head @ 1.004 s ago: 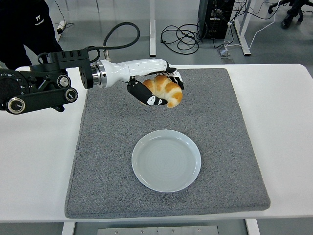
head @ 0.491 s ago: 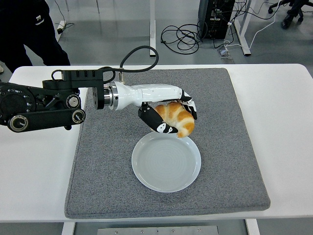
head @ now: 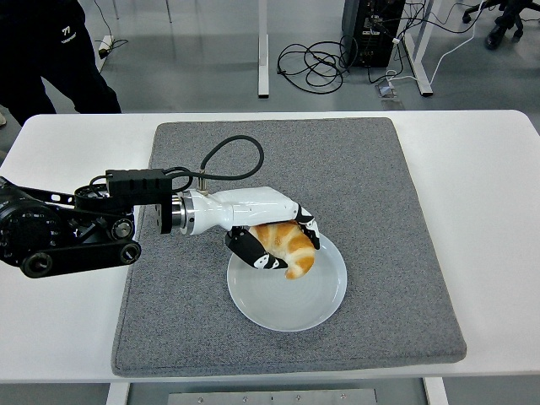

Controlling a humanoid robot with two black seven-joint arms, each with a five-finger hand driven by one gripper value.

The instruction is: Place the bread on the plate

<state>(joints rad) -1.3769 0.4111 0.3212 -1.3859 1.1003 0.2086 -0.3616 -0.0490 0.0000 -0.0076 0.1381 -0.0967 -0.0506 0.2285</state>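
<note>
A golden-brown bread roll (head: pixel 288 246) sits in the grasp of my left hand (head: pixel 274 245), whose black-tipped fingers curl around it from above and below. The hand holds the roll over the upper left part of the pale round plate (head: pixel 316 295), low above its surface; I cannot tell whether the bread touches the plate. The plate lies on the grey mat (head: pixel 371 186). My left arm reaches in from the left edge, white forearm (head: pixel 228 211) over the mat. The right arm is out of view.
The grey mat covers the middle of the white table (head: pixel 489 211). A person in dark clothes (head: pixel 51 51) stands at the top left behind the table. Cables and desk legs lie on the floor beyond.
My left hand has carried the bread from the far part of the mat toward me and down, ending over the plate. The arm came toward me and down with the hand.
</note>
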